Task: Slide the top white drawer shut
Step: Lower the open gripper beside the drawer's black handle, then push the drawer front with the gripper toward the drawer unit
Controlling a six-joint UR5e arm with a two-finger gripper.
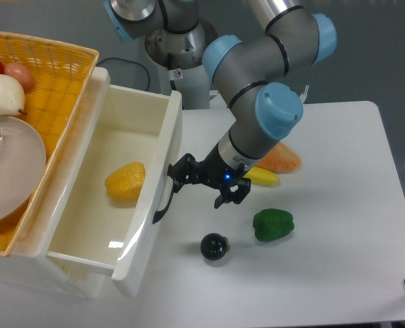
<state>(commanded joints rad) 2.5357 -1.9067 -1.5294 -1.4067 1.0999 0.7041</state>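
Reaching toward the top white drawer (113, 198), I hold my claw (192, 179) just beside its black handle (164, 198), fingers spread and gripping nothing. It stands pulled far out at the left edge of the surface (339, 260), a yellow fruit (126, 182) inside. Next, I think, I must press the front squarely and push it left.

The top white drawer (103, 205), glossy cream with black curved handle, stands pulled fully open.
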